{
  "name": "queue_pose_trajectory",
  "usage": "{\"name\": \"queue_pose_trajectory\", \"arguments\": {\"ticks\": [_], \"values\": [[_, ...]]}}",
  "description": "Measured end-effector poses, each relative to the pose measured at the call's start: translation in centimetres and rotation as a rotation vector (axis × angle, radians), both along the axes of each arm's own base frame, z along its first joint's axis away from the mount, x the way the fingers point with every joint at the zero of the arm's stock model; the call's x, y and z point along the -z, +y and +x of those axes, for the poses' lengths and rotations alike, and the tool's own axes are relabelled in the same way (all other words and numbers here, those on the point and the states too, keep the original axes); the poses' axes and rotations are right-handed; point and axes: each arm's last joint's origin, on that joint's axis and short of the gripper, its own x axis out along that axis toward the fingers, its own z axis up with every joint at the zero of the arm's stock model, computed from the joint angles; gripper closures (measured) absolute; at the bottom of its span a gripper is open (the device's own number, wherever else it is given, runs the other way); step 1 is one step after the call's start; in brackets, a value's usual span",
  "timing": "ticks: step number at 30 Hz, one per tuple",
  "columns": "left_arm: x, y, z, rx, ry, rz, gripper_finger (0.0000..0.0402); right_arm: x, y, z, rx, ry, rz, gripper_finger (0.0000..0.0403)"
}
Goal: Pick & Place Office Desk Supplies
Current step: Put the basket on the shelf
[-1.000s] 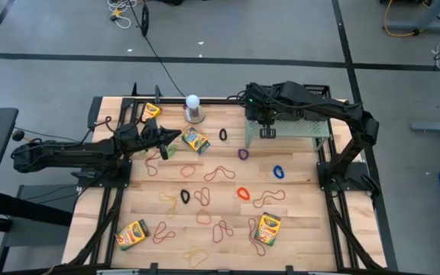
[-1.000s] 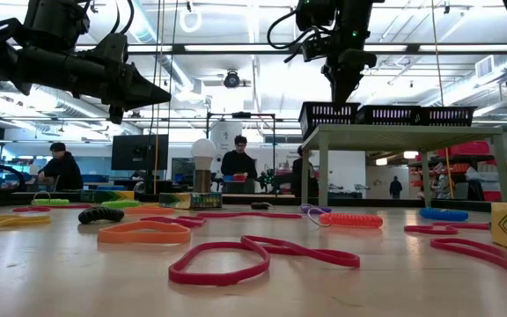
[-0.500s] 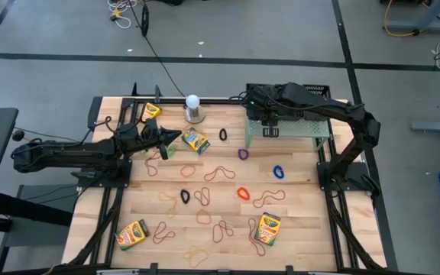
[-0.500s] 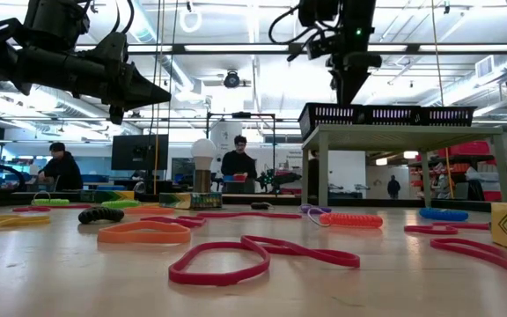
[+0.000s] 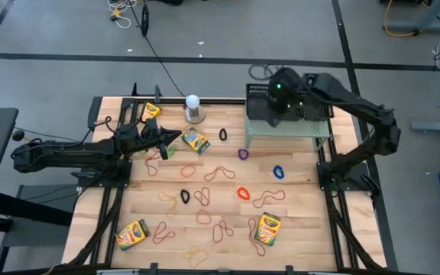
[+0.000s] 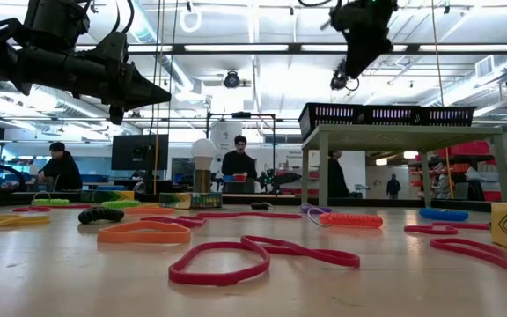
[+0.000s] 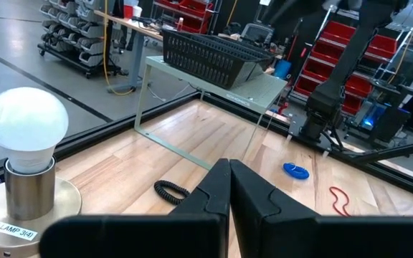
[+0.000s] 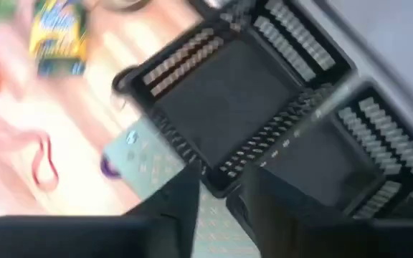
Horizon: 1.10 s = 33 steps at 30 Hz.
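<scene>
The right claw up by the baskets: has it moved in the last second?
Yes. In the overhead view the right claw has gone from the green riser's front left corner back over the black baskets, and it has risen too.

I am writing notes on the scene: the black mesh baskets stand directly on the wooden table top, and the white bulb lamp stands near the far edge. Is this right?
Not quite. The black mesh baskets stand on top of the pale green mesh riser, not directly on the wooden table top; the low view shows this. The white bulb lamp does stand near the far edge.

Baskets sit in a row on the riser at the bench's far right. Rubber bands and crayon boxes lie scattered mid-bench; lamp far-centre.
</scene>
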Motion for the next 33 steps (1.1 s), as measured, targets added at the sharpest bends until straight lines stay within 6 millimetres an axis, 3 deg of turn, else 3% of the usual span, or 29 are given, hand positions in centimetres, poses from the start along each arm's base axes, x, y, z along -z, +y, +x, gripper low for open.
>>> {"name": "queue_pose_trajectory", "arguments": {"ticks": [5, 7, 12, 17, 33], "values": [[0.0, 0.0, 0.0, -0.001, -0.003, -0.006, 0.0394, 0.9, -2.6, 1.3, 0.115, -0.084, 0.015, 0.0381], [0.0, 0.0, 0.0, -0.001, -0.004, -0.010, 0.0394, 1.6, -3.6, 2.2, 0.139, -0.109, 0.011, 0.0395], [0.0, 0.0, 0.0, -0.002, -0.013, -0.030, 0.0394, 4.0, -6.0, 3.3, 0.210, -0.048, 0.021, 0.0382], [0.0, 0.0, 0.0, -0.002, -0.013, -0.030, 0.0394, 5.4, -7.5, 3.6, 0.271, 0.046, -0.045, 0.0394], [0.0, 0.0, 0.0, -0.002, -0.012, -0.027, 0.0394, 5.9, -9.0, 2.4, 0.325, 0.118, -0.076, 0.0392]]}}
